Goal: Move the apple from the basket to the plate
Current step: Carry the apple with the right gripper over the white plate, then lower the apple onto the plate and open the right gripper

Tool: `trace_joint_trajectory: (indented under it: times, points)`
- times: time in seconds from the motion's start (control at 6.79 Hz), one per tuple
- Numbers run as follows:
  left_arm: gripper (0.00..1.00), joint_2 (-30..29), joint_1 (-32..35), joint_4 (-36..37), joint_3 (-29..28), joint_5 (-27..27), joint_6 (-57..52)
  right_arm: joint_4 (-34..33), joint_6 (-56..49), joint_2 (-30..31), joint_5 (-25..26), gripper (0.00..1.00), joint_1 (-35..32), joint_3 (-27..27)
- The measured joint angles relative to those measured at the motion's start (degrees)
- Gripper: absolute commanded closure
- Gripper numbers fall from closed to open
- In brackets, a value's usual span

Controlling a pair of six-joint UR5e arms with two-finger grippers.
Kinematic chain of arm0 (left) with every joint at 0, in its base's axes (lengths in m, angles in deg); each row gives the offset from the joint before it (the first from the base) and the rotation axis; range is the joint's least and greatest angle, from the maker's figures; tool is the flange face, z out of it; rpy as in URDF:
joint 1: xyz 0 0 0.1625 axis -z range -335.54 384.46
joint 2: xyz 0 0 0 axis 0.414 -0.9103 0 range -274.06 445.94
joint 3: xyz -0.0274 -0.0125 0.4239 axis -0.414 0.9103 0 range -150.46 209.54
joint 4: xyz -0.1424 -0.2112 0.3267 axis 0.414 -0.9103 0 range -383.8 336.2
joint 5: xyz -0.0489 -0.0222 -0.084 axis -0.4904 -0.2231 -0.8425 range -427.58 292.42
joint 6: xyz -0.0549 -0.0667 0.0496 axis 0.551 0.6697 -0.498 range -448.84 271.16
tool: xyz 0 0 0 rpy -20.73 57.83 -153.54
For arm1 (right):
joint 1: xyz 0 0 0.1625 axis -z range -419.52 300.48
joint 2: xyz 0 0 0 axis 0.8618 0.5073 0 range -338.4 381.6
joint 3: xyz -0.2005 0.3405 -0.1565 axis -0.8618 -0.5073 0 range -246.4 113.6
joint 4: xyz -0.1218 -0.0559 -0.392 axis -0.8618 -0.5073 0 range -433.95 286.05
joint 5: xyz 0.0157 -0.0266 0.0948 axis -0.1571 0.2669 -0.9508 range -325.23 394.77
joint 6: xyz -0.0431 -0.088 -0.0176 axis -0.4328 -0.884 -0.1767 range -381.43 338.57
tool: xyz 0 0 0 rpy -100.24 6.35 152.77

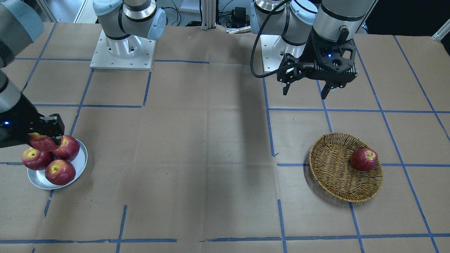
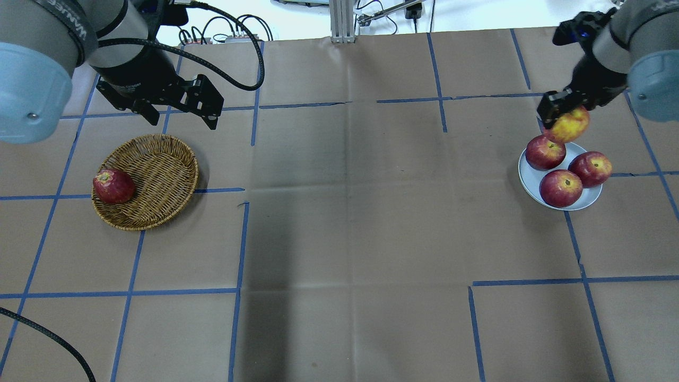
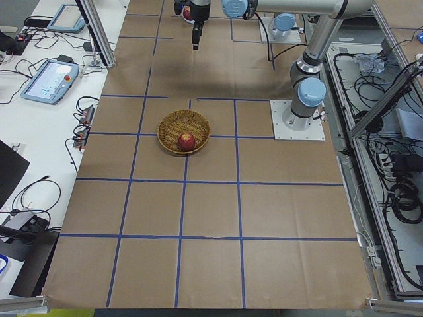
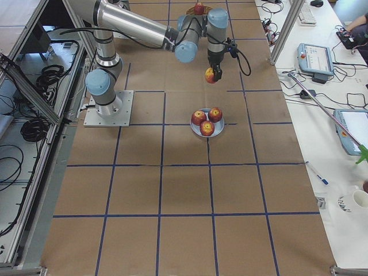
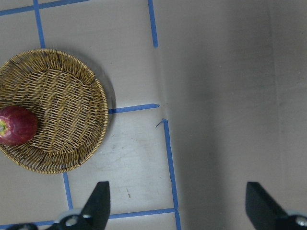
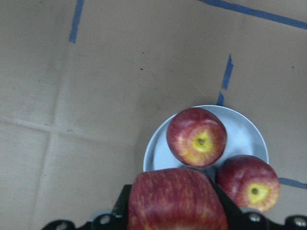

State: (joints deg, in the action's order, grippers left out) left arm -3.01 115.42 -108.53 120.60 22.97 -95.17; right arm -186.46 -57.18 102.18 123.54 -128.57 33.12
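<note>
Table (image 3: 211, 211) covered in brown paper, marked with a blue tape grid (image 1: 351, 110). White bench (image 3: 33, 125) alongside carries a teach pendant (image 3: 49, 80) and loose cables (image 3: 30, 191).

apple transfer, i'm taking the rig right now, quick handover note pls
Right gripper: shut on the apple, held in the air above the plate.
Left gripper: open, empty, hovering beside the basket.
The plate holds three dark red apples. One dark red apple lies in the basket.
Done: apple picked.
Left: lower it onto the plate, probably into the bare part, and release.
</note>
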Motion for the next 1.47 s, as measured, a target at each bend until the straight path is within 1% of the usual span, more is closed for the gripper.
trace_joint_trajectory:
  times: [0.15,0.29,0.59,1.18,1.33,1.47]
  points:
    - [0.01,0.03,0.0,0.02,0.0,0.02,0.0,-0.86,-5.52,-0.93,-0.8,0.51,4.01,1.13]
    - [0.01,0.01,0.01,0.06,0.0,0.0,0.0,-2.31,-8.14,-2.35,-2.21,0.51,6.1,2.23]
    - [0.01,0.01,0.01,0.09,0.0,-0.02,0.0,-4.03,-8.39,-4.08,-3.28,0.51,6.72,3.11]
    - [0.01,0.01,0.01,0.07,0.08,-0.08,0.06,-7.19,-7.51,-6.87,-3.4,0.5,6.37,4.05]
    - [0.01,0.01,0.01,0.08,0.09,-0.1,0.08,-7.78,-7.5,-7.43,-3.42,0.45,6.34,4.13]
    - [0.01,0.01,0.01,0.08,0.09,-0.1,0.08,-8.04,-7.49,-8.03,-3.42,0.0,6.32,4.16]
